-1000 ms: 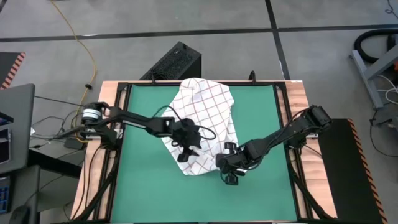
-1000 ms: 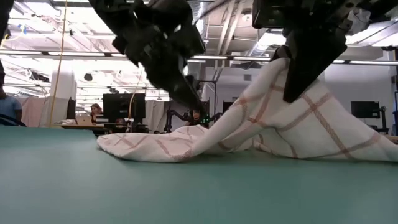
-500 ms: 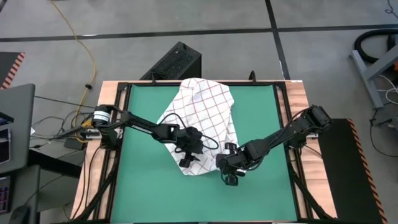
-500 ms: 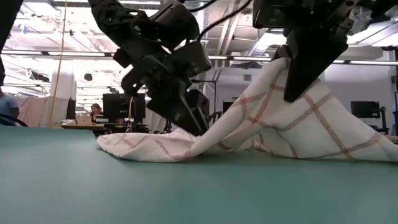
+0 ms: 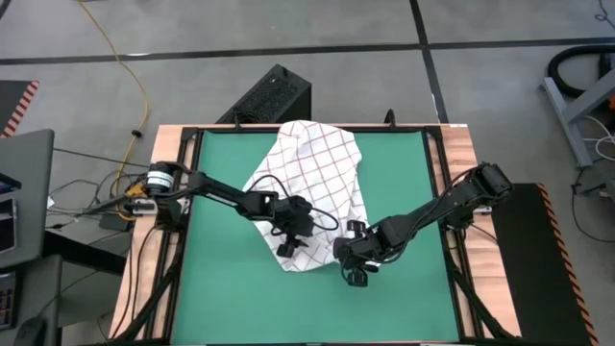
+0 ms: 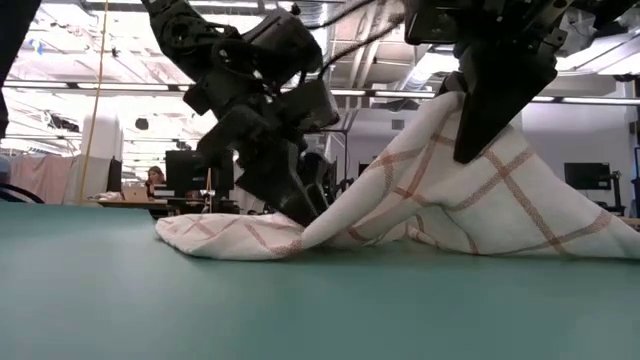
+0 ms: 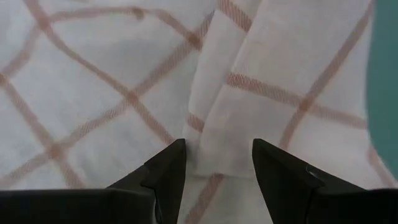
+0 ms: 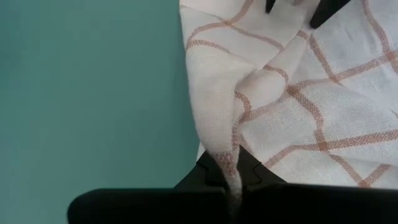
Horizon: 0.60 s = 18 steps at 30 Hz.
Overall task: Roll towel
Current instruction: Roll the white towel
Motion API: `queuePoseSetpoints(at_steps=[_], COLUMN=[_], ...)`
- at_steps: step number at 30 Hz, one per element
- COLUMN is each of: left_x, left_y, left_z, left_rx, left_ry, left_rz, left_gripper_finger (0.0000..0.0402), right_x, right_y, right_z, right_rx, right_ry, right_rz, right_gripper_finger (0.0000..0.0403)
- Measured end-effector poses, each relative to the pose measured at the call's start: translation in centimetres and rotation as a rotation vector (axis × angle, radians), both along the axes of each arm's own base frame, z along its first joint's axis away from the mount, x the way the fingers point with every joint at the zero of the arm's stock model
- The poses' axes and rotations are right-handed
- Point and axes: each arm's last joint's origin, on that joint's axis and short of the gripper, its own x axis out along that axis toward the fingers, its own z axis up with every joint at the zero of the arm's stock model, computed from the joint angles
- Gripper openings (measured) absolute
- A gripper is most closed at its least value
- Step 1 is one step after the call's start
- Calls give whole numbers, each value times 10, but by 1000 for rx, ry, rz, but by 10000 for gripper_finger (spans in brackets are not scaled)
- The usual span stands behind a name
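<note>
The white towel with red check lines (image 5: 312, 173) lies crumpled on the green mat (image 5: 221, 288), reaching from the far edge toward the middle. My right gripper (image 5: 344, 258) is shut on the towel's near right part and holds it up as a tent in the low view (image 6: 450, 200). My left gripper (image 5: 286, 248) is open, low over the towel's near left part (image 6: 305, 215). In the left wrist view its fingers stand on either side of a raised fold (image 7: 217, 112). My left gripper points down at the towel with its open fingertips (image 7: 171, 165) beside a raised fold; I cannot tell whether they touch the cloth. My right gripper pinches a bunched edge of the towel (image 8: 227, 163) between its two fingers. The fingers slant down from above (image 6: 468, 140). That part is lifted off the mat and the cloth slopes down from it to the rest, which lies on the mat.
Bare green mat lies to the left, right and near side of the towel. The wooden table frame (image 5: 452, 173) borders the mat. A black box (image 5: 274, 96) stands beyond the far edge. A person sits far off in the room (image 6: 155, 180).
My left gripper has gone down and a little toward the near right, onto the towel's near left part, staying open. My right gripper has kept still, holding the lifted cloth.
</note>
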Motion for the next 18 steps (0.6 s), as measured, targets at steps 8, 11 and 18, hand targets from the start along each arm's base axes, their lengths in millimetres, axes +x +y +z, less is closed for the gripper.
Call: queuePoseSetpoints(at_steps=[8, 11, 18], left_x=[-1, 0, 1], left_y=[-5, -7, -7], left_z=[-6, -4, -2], left_rx=[-54, -92, -105], left_ry=[47, 60, 70], left_rz=[17, -1, -18], left_gripper_finger=[167, 148, 73], right_x=[1, 1, 1], right_y=[0, 0, 0], right_z=[0, 0, 0], right_rx=[3, 3, 3], right_ry=[-6, -6, -6], right_rz=[0, -2, -2], right_gripper_finger=[8, 8, 8])
